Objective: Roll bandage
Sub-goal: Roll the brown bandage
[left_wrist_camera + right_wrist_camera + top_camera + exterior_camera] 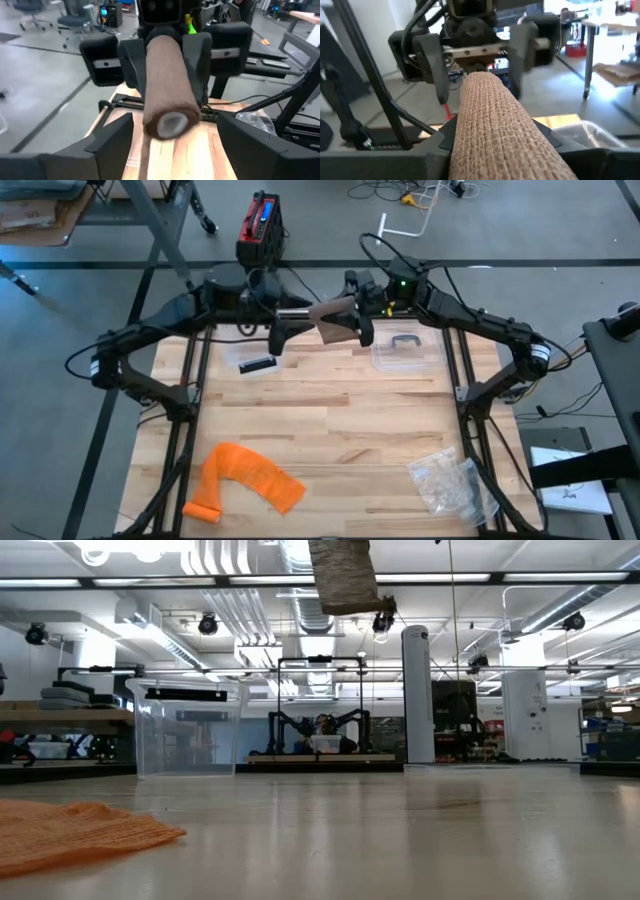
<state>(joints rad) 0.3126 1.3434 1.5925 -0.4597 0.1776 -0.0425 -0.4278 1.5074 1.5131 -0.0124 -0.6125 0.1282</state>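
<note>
A tan bandage roll [335, 320] hangs high over the table's far middle, between my two grippers. My right gripper [358, 318] comes from the right and is shut on it. My left gripper [175, 145] faces it from the left, open. Its two fingers [110, 142] stand wide on either side of the roll's free end [172, 122] without touching it. The low view shows the roll [342, 575] at the top of the picture, far above the tabletop. My right gripper pinches the bandage roll between its two fingers, on the roll's sides [462, 145] at its right end. The fingers come level from the table's right and lie along the roll. The roll sticks out past them toward the left gripper, lifted clear of the table.
An orange mesh cloth [245, 480] lies at the near left and a clear plastic bag [450, 480] at the near right. A clear lid lies at the far right and a small black piece [257, 365] at the far left. The table's middle is bare wood.
</note>
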